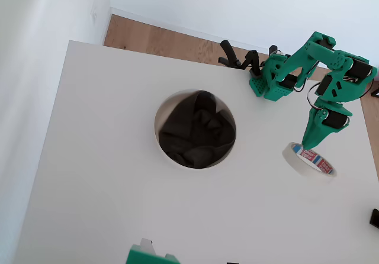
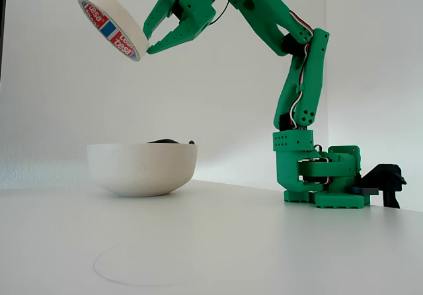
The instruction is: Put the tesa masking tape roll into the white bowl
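Overhead view: gripper [image 1: 310,146] holds tape roll [image 1: 309,159] by its rim, above desk's right edge, well apart from bowl [image 1: 195,128] at centre. Fixed view: roll [image 2: 114,26] high, tilted; move it over bowl [image 2: 142,168] before opening, I think

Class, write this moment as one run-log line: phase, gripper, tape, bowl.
phase: carry | gripper: shut on tape roll | tape roll: lifted, tilted, above bowl height | white bowl: on table, cloth inside, no tape

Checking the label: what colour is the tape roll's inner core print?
Red and blue on white, clearest in the fixed view.
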